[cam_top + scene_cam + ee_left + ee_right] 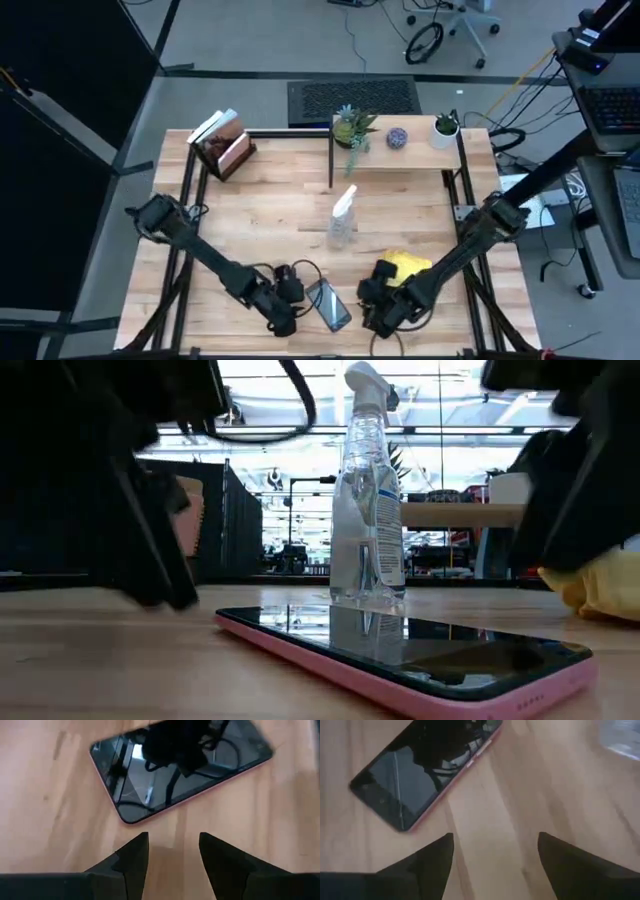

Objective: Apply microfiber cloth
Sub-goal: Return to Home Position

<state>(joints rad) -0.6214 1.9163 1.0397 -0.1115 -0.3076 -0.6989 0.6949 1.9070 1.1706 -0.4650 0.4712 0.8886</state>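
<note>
phone [330, 305] screen-up | spray bottle [343, 218] behind | microfiber cloth [405, 264] beside right arm [455, 250]

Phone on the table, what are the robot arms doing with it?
Nothing is being held right now. The left claw and right claw are both open and empty, one on each side of the pink-edged phone lying flat on the table. The yellow cloth sits bunched near the right claw, and the spray bottle stands behind the phone.
</note>
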